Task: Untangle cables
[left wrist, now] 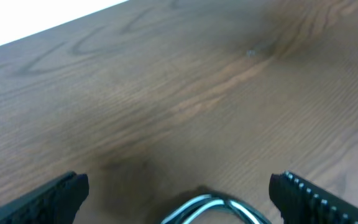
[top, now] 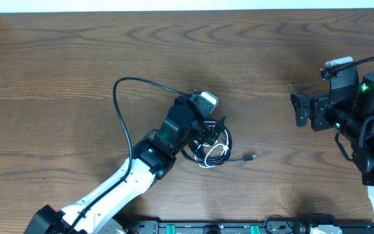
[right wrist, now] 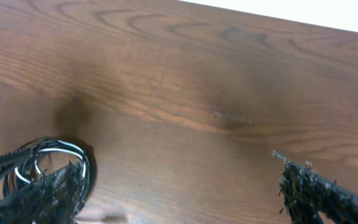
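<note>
Left arm [top: 109,188]: white lower link, black upper joint housings, one green indicator light [top: 150,151], white camera module [top: 208,99] at the wrist, thick black wire [top: 115,91] looping off it. Right arm [top: 362,117]: black housings, green light, white base column. Left claw [top: 213,132] fingers [left wrist: 309,194]: black, ridged edges.

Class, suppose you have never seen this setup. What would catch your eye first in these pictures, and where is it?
A small knot of thin black and white cables sits near the middle of the brown wood-grain table, one plug end trailing to its right. The left gripper hangs directly over it, fingers wide apart; the right gripper sits open at the table's right side.
</note>
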You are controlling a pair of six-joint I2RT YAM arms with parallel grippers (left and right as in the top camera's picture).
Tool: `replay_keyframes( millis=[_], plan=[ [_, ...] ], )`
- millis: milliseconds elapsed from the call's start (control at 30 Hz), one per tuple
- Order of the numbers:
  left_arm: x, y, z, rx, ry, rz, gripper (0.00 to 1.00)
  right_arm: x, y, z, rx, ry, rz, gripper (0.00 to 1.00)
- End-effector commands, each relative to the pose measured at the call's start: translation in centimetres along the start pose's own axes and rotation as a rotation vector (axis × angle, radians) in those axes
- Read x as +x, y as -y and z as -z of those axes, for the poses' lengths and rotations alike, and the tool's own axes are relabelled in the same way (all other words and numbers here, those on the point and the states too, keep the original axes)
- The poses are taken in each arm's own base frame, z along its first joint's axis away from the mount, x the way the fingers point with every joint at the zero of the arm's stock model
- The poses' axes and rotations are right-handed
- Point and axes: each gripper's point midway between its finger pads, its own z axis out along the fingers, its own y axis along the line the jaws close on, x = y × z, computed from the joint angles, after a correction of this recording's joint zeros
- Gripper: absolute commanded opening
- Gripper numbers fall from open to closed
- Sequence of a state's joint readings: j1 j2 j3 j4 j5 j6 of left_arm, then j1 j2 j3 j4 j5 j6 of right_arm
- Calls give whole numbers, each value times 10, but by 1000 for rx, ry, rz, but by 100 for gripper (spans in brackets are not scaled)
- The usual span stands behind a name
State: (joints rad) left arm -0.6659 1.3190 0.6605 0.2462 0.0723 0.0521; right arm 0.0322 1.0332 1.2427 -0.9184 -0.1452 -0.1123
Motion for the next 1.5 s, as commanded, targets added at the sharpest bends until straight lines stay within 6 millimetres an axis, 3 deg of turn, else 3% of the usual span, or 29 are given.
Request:
replay_keyframes(
  millis=[0,133,367,567,667,767,933,1000,1067,1200,1267,1300,1367,1467],
  plan=[
    [-10,1,-5,-2,34,2,98,2,-1,2,5,-8,-11,99],
    [-4,0,-13,-2,21,2,98,9,-2,2,2,-36,-14,99],
    [27,0,-36,-4,-60,3,98,8,-2,4,2,-31,-21,99],
    [41,0,-41,-4,-103,26,99,12,-2,4,0,-46,-24,99],
    [47,0,-43,-5,-125,27,89,12,-2,4,1,-46,-30,99],
    [60,0,-41,-7,-176,43,75,12,-2,4,1,-47,-31,99],
    [96,0,-31,-10,-329,55,77,13,-2,3,1,-50,-31,99],
    [117,11,-21,49,-426,75,82,13,-2,3,1,-51,-31,99],
    [125,14,-13,55,-475,112,82,13,-2,3,1,-51,-30,99],
    [123,13,-8,45,-476,118,82,13,-2,3,1,-51,-31,99],
    [121,9,-9,24,-464,112,71,13,-2,3,1,-51,-31,99],
    [120,6,-10,8,-457,108,50,13,-2,3,1,-52,-31,99],
    [116,2,-12,-15,-441,102,30,13,-2,3,1,-52,-31,99],
    [104,0,-17,-20,-387,101,25,13,-2,3,1,-52,-31,99]
  ],
)
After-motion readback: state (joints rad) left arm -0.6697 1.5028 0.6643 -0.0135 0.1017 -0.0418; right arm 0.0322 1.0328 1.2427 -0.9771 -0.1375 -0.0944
